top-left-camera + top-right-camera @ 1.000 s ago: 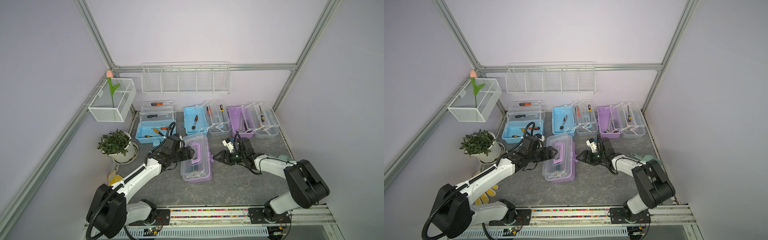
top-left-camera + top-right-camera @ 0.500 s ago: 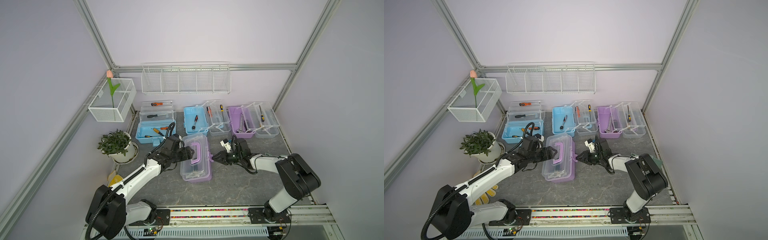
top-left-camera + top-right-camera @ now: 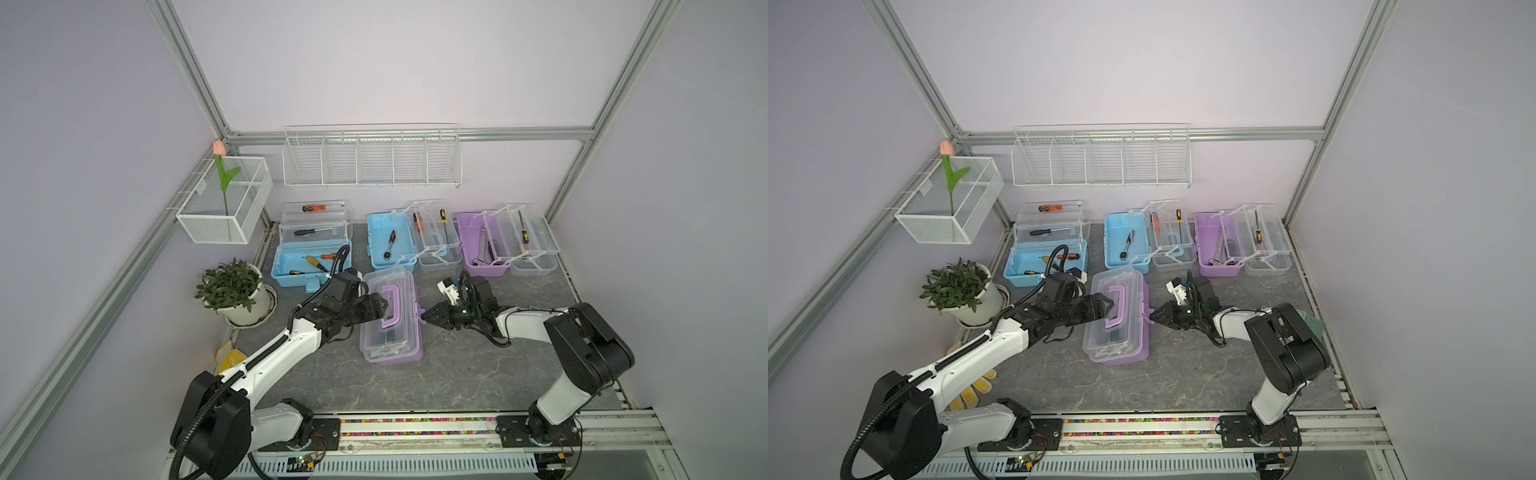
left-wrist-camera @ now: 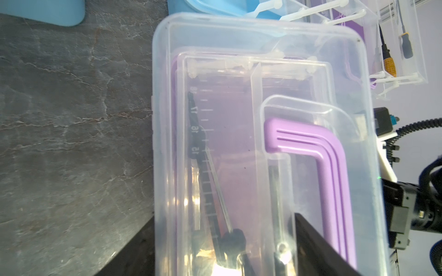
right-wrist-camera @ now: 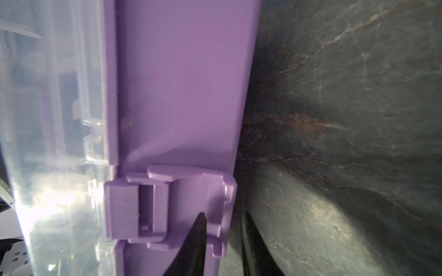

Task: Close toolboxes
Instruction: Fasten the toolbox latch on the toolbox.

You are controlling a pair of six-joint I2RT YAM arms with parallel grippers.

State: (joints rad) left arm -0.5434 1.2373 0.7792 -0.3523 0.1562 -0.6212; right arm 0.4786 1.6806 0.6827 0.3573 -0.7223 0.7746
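Open toolboxes (image 3: 312, 266) crowd the back, plant (image 3: 231, 286) on the left — front of the table (image 3: 440, 382) is free.

Clear-lidded purple toolbox (image 3: 399, 332), lt-blue toolboxes (image 3: 399, 224), grey marble-veined tabletop (image 3: 457, 374), white wire baskets (image 3: 374, 170).

Both top views reach me bright, even and sharp, shadows soft. On my left wrist feed, glare flares on the clear lid (image 4: 215, 266) at six o'clock. My right wrist feed is fairly sharp: the purple latch (image 5: 119, 210) looks clear, with white glare at eight o'clock.
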